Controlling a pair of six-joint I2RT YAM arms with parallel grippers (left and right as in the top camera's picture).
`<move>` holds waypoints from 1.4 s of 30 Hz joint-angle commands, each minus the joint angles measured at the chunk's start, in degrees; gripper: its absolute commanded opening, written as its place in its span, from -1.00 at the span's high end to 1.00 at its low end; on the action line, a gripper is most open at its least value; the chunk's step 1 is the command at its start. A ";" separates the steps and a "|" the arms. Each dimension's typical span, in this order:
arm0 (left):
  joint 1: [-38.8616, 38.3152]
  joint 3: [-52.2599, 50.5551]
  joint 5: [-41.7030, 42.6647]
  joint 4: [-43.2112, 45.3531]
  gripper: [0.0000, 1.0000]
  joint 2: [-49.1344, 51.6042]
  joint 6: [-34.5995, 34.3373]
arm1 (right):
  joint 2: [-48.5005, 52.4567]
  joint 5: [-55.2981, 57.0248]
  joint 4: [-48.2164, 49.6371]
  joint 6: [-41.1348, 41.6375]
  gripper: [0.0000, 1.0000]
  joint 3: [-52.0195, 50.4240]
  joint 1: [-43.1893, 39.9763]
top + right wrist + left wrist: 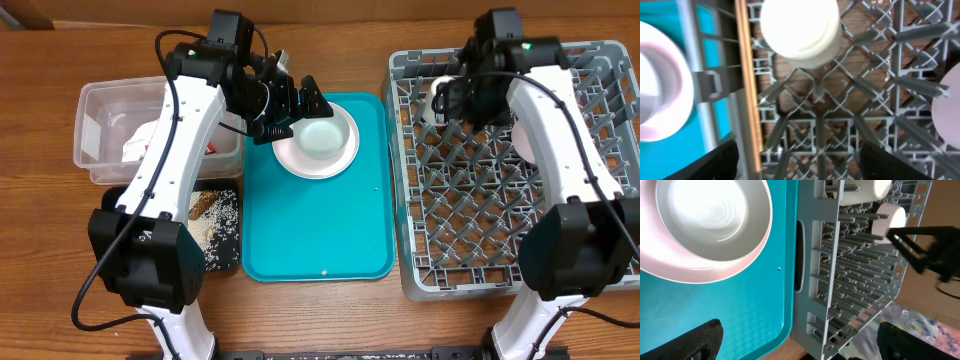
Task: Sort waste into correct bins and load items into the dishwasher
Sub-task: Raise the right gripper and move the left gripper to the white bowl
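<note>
A white bowl (pixel 325 138) sits on a white plate (pixel 298 162) at the far end of the teal tray (pixel 315 235). My left gripper (pixel 297 105) is open and empty, just left of and above the bowl. In the left wrist view the bowl (pixel 710 215) and plate (pixel 715 272) lie at the upper left, ahead of the spread fingers (pixel 800 350). My right gripper (pixel 450 95) is open and empty over the far left corner of the grey dishwasher rack (pixel 500 220). A white cup (pixel 800 30) stands in the rack just ahead of its fingers (pixel 807 165).
A clear plastic bin (pixel 150 130) with scraps stands at the left. In front of it is a black bin (pixel 215 225) with crumbs. A pale pink cup (pixel 525 140) stands in the rack and shows in the right wrist view (pixel 947 105). One small crumb (pixel 324 270) lies on the tray.
</note>
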 commanded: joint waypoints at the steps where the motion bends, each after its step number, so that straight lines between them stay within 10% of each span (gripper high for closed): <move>1: 0.09 1.27 -0.37 0.17 -1.00 -1.79 0.20 | -3.80 -3.78 -2.03 0.61 -0.63 4.96 -0.26; 6: 0.09 1.27 -0.37 0.17 -1.00 -1.79 0.20 | -7.23 -5.35 -6.60 0.59 -1.00 7.30 -0.28; 29: 0.09 1.25 -16.24 3.37 -1.00 -1.75 -0.02 | -8.11 -7.26 -11.65 0.57 -1.00 6.73 -0.26; 33: -0.81 1.16 -19.45 4.04 -0.64 -1.01 -1.49 | -8.11 -7.26 -11.67 0.57 -1.00 6.73 -0.26; 38: -4.02 1.14 -25.53 3.61 0.27 1.53 -2.47 | -8.11 -7.26 -11.65 0.57 -1.00 6.73 -0.26; 42: -7.02 1.14 -33.31 4.09 0.39 4.17 -2.71 | -8.11 -7.26 -11.65 0.57 -1.00 6.73 -0.26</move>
